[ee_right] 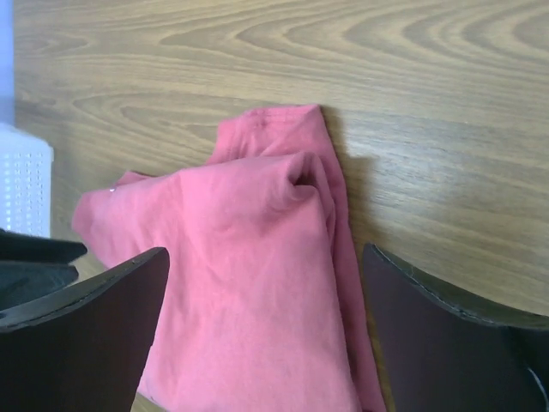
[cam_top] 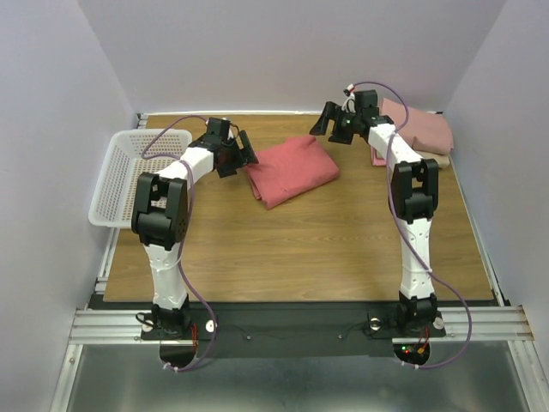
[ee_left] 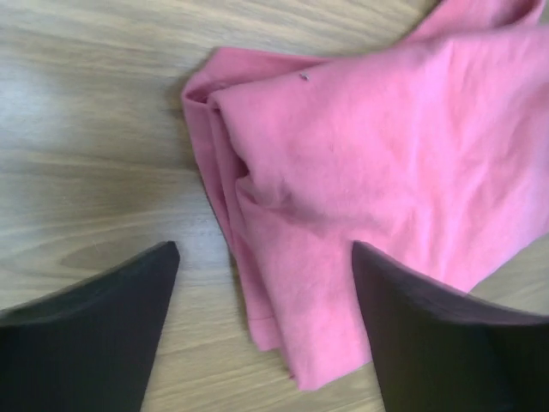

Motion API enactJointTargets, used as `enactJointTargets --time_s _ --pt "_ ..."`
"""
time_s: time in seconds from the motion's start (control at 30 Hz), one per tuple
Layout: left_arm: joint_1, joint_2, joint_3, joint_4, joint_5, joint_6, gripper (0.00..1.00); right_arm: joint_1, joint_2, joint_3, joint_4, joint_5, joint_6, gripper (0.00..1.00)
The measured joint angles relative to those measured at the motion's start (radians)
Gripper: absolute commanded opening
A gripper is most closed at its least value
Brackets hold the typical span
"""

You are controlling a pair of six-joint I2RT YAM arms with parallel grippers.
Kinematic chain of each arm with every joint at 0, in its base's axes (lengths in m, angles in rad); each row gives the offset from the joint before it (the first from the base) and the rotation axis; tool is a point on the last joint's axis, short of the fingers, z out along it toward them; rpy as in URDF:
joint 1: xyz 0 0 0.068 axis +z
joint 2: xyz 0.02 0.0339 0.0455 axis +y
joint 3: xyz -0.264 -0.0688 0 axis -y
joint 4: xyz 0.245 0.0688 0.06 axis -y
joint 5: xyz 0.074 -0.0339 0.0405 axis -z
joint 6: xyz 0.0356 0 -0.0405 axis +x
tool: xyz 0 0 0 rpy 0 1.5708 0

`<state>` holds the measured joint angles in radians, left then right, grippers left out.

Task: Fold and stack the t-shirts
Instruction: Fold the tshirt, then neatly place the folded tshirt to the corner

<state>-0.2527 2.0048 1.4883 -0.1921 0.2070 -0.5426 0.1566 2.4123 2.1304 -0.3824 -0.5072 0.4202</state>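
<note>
**soft coral tee between two open grippers**

at the far left a white mesh basket (cam_top: 127,172) sits at the table's edge, overhanging it a little. just right of it the left gripper (cam_top: 247,153) hangs with its jaws spread wide and nothing in them, poised at the left edge of the coral-red t-shirt (cam_top: 292,170).

the shirt lies folded in a rough rectangle near the middle of the far half of the wooden table (cam_top: 326,249). it looks light and limp, several layers thick, and it will probably sag and slide apart if lifted by one corner. the better hold is likely a pinch through all layers at both ends, where the folded edges bunch.

the right gripper (cam_top: 333,127) hovers at the shirt's right end, equally wide open and empty. beyond it a dusty-pink folded t-shirt (cam_top: 422,127) rests by the right wall — the arm hides part of that pile, so i cannot count it.

bare wood in front gives room; the walls crowd the right.
</note>
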Motion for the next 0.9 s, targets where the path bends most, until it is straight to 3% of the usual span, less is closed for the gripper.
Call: enactJointTargets --time_s 0.2,0.37,0.57,0.8,0.9 --pt "0.008 -0.071 -0.045 -0.008 -0.007 0.002 0.98 0.0 -0.086 -0.131 0.019 -0.023 -0.116 1.0" --pt "0.004 -0.287 -0.202 0.001 -0.008 0.004 0.98 0.0 -0.155 -0.262 0.024 0.014 -0.226 1.0" --pt "-0.04 -0.546 -0.443 0.043 -0.032 -0.006 0.98 0.002 -0.127 -0.26 0.017 0.066 -0.305 0.94" --pt "-0.079 -0.688 -0.629 0.034 -0.063 -0.028 0.98 0.019 -0.01 -0.157 0.033 0.114 -0.363 0.79" --pt "-0.079 -0.719 -0.658 0.015 -0.094 -0.039 0.98 0.035 -0.009 -0.158 0.033 0.141 -0.385 0.66"
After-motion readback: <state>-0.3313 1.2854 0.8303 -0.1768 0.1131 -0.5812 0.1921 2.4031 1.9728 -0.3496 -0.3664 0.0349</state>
